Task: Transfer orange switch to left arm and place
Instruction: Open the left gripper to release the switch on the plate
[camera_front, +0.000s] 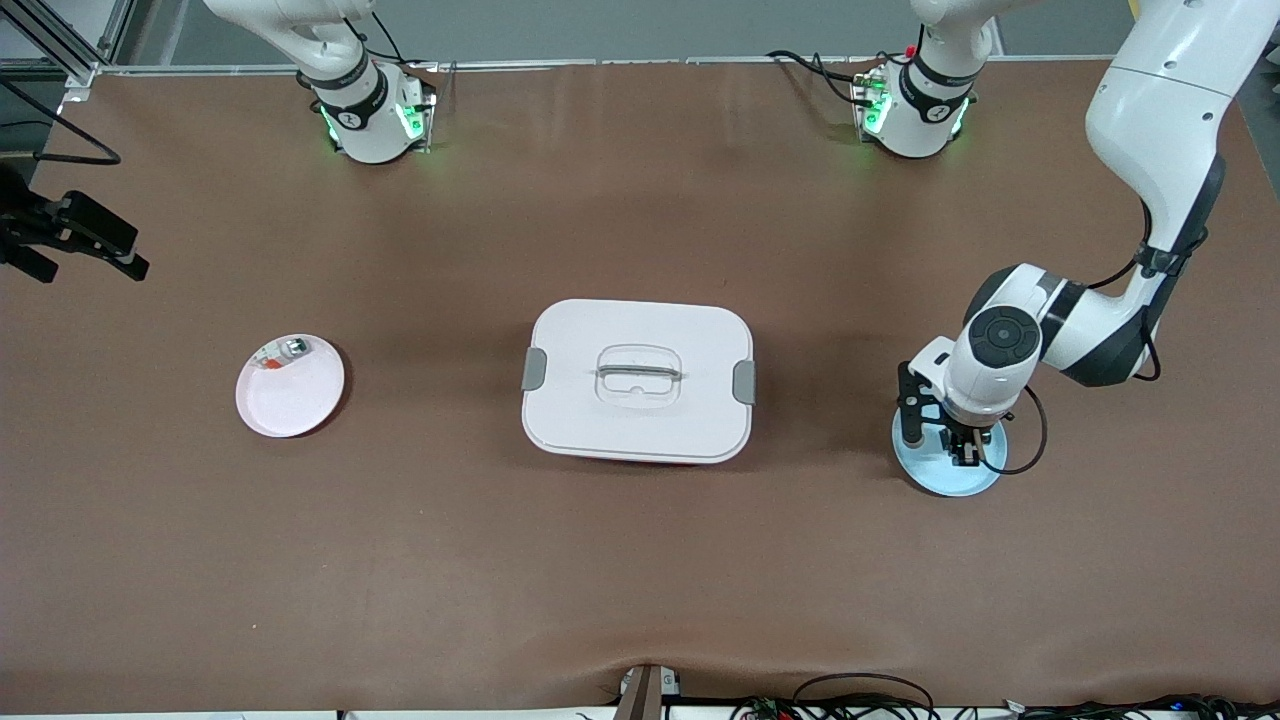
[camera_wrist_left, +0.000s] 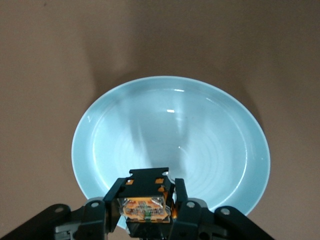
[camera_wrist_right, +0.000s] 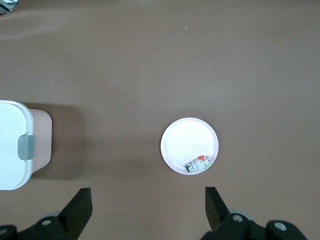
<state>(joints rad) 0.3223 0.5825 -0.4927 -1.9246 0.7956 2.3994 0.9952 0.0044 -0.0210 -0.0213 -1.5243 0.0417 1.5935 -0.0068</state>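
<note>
The left gripper (camera_front: 962, 452) is sitting low over the blue plate (camera_front: 925, 472) at the left arm's end of the table, its fingers (camera_wrist_left: 111, 204) clenched on the orange switch (camera_wrist_left: 146, 202) — a small, boxy black part with orange markings and a glossy clear face. The grip is catching only the sides of a hard, smooth piece, so it could be slipping or twisting once the arm starts lifting. The box (camera_front: 638, 380) is standing between the 2 plates, a tall rounded white plastic container with grey latches; a low carry toward the right arm's end could be striking its lid.

The right gripper (camera_wrist_right: 147, 210) is waiting high above the pink plate (camera_front: 300, 405), jaws spread wide and holding nothing. A small silvery piece (camera_front: 285, 353) is lying at that plate's rim — easy to mistake for the target.
</note>
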